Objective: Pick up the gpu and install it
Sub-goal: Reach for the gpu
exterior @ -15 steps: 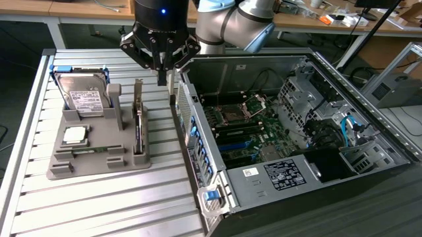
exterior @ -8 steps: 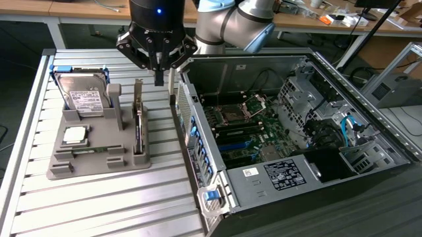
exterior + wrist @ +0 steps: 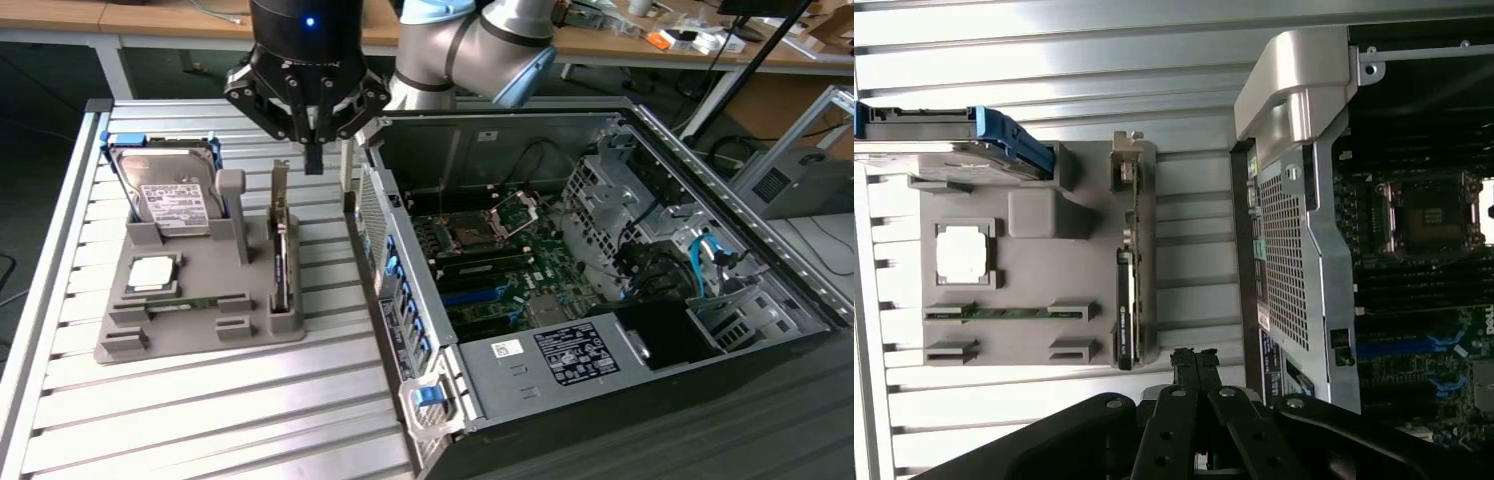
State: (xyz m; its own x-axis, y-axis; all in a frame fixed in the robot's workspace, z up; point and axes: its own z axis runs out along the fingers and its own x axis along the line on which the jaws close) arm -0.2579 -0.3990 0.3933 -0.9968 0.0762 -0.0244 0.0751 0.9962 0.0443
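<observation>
The gpu (image 3: 280, 255) stands on edge in a slot along one side of the grey holder (image 3: 200, 330), its silver bracket end pointing up and away. In the wrist view the gpu (image 3: 1128, 290) is a thin dark strip with the bracket at one end. My gripper (image 3: 315, 160) hangs high to the right of the card, towards its near end, fingers pressed together and holding nothing. From the wrist, the shut gripper (image 3: 1194, 358) sits just beyond the card's end and slightly to its side, apart from it.
The holder (image 3: 1034, 270) also carries a silver hard drive (image 3: 167, 195) with a blue frame, a square CPU chip (image 3: 151, 272) and a memory stick (image 3: 1009, 312). The open computer case (image 3: 454, 390) lies close beside the holder, its motherboard (image 3: 501, 270) exposed. All rest on a ribbed metal table (image 3: 200, 420).
</observation>
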